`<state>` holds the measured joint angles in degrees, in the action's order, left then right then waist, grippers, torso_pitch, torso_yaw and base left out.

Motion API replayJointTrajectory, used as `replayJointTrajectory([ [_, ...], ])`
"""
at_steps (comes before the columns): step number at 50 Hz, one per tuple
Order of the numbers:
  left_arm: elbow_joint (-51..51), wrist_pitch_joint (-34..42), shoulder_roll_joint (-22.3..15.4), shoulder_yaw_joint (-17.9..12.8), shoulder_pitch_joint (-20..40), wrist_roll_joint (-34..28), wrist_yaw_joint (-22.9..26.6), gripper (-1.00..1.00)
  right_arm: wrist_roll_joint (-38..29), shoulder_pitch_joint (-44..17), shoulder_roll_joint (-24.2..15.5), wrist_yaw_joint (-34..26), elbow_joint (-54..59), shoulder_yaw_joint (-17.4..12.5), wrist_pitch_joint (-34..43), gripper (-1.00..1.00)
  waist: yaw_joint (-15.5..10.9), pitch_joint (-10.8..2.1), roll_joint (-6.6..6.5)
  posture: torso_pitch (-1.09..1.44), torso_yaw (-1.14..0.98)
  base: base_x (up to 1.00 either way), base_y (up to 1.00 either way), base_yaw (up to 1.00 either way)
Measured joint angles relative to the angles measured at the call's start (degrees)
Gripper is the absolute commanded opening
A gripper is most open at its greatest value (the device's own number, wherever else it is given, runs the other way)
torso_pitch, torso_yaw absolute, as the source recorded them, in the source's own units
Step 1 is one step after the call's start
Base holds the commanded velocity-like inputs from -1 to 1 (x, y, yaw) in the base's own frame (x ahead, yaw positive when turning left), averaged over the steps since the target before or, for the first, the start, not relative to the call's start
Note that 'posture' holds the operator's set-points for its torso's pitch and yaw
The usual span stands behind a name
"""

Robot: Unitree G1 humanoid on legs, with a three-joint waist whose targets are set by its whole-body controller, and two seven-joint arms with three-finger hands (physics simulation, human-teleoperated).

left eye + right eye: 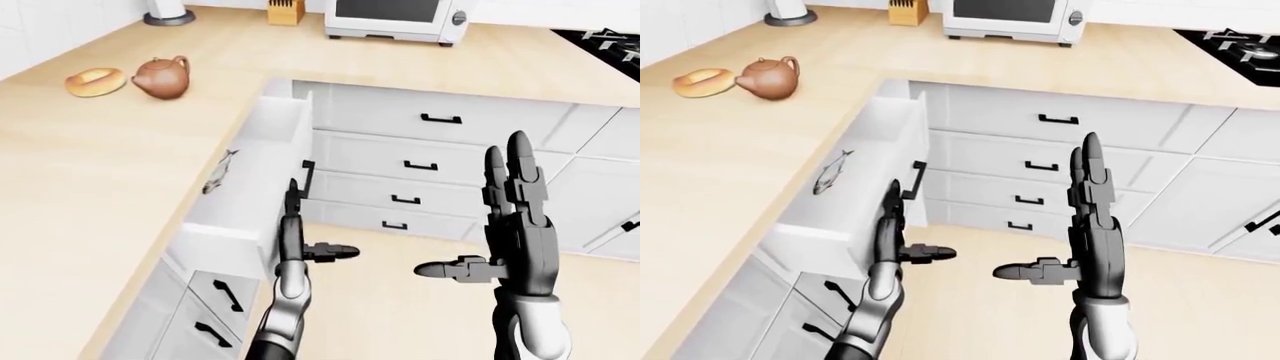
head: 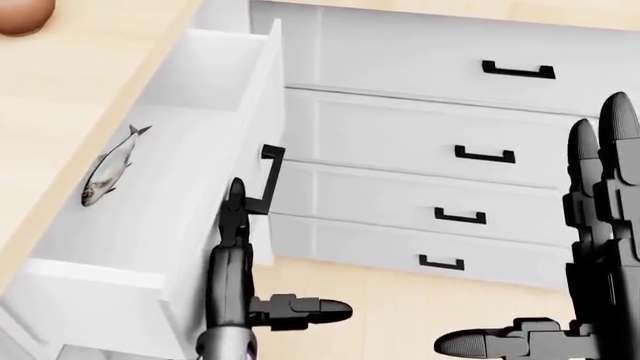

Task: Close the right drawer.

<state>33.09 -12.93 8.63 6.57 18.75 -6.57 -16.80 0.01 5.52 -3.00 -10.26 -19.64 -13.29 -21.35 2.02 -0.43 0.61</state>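
The right drawer [image 2: 150, 225] stands pulled far out of the left-hand counter, white, with a small silver fish [image 2: 108, 165] lying inside. Its black handle [image 2: 268, 178] juts from the drawer front [image 2: 262, 97]. My left hand [image 2: 236, 217] is open, fingers straight and pointing up along the drawer front, fingertips [image 2: 236, 191] right at the handle's lower end, thumb sticking out to the right. My right hand [image 2: 600, 225] is open too, held upright at the view's right, apart from the drawer and holding nothing.
A stack of shut drawers [image 2: 470, 161] with black handles faces me to the right of the open one. On the counter sit a brown teapot [image 1: 162, 76], a bagel [image 1: 95, 81], a microwave [image 1: 395, 19] and a knife block [image 1: 285, 11]. More drawers [image 1: 215, 300] lie under the open one.
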Motion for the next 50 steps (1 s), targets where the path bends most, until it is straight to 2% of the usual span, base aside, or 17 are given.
replayJointTrajectory([
  [26,1.31,-0.65,-0.9,-1.28,1.22,0.94,-3.97,1.0,0.12,-0.02,-0.07,-0.1,0.25,-0.1,-0.16,1.0,0.58,0.03,-0.13,0.0,0.0,0.0,0.0,0.0],
  [50,2.44,-1.96,-2.44,-2.89,1.88,2.91,-4.58,1.0,0.08,0.02,-0.05,-0.14,0.21,-0.06,0.0,1.0,0.63,-0.03,-0.23,0.0,0.0,0.0,0.0,0.0],
])
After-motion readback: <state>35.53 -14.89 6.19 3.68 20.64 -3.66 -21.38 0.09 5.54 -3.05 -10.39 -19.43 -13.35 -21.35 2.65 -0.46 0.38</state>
